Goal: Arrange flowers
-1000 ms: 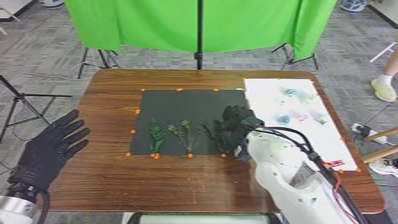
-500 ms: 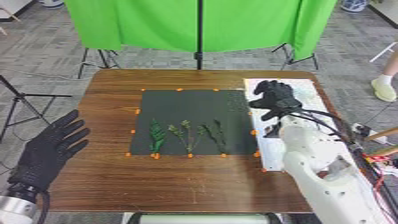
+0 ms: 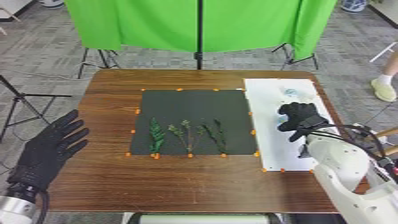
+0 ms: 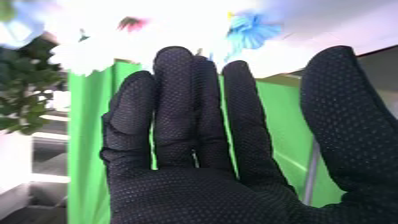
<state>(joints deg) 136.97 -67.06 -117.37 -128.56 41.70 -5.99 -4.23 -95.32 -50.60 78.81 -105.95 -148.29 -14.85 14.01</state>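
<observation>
Toward the worktop's [image 3: 204, 187] right edge my right robot hand [image 3: 302, 116] has shifted, released, over the white rectangular sheet [image 3: 280, 152]. I see a pale blue flower [image 3: 291, 92] near that sheet's far edge, green leafy stems [image 3: 156, 136] on the dark square sheet [image 3: 187, 106].

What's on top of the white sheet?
On the white sheet, a pale blue flower lies near the far edge; another bit of blue peeks out beside the right hand, which hides whatever lies beneath it.
</observation>
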